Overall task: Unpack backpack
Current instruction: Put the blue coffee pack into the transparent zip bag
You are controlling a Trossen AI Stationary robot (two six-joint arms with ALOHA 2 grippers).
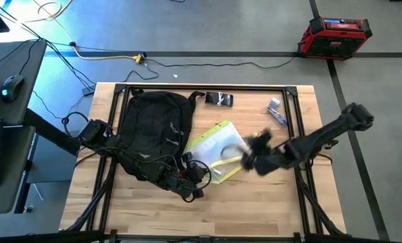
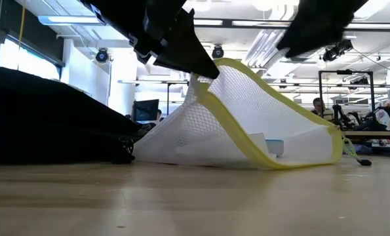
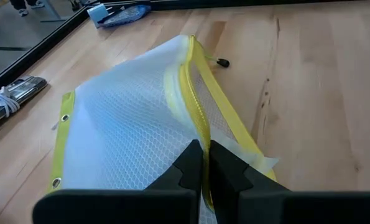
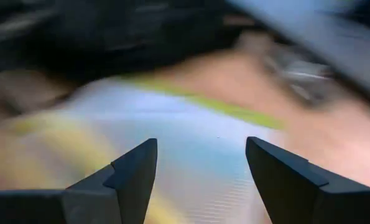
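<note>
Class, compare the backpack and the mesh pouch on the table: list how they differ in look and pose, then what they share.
The backpack is black and opaque; the mesh pouch is white see-through netting with yellow edging. The backpack is much larger than the pouch. The backpack lies flat, untouched by either claw; the pouch is tented up, its yellow edge pinched by the shut left claw. Both are soft fabric holders on the same table.
</note>
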